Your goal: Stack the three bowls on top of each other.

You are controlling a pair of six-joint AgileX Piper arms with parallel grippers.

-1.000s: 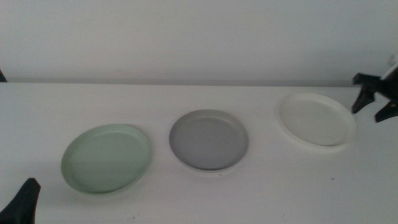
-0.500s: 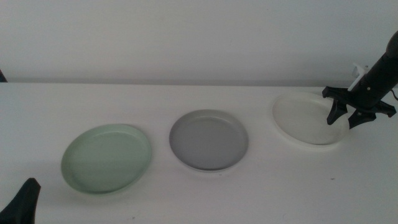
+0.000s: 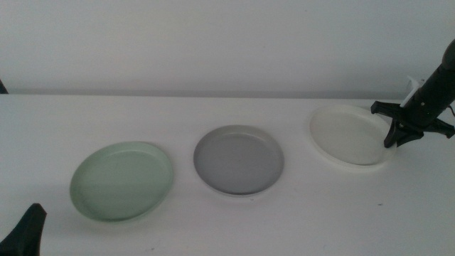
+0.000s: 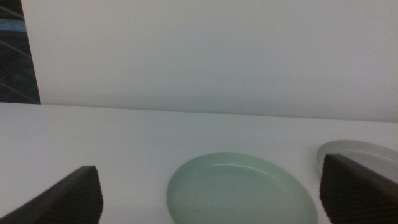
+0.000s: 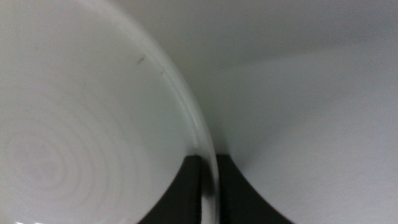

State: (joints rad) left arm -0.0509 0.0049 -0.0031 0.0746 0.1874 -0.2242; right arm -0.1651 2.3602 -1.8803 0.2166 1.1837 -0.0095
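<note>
While my left gripper (image 4: 208, 199) waits wide apart near the pale mint-green matte dish (image 3: 121, 181), I'd lift slowly toward the round grey matte dish (image 3: 239, 160): the right gripper (image 3: 398, 133) pinches the shallow white dish's (image 3: 348, 135) far-right rim.

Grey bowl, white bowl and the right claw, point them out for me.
grey bowl (image 3: 239, 160), middle view, centre of its floor.
white bowl (image 3: 347, 135), middle view, inner floor.
right claw (image 3: 393, 133), middle view, between its tips at the white bowl's rim.
</note>
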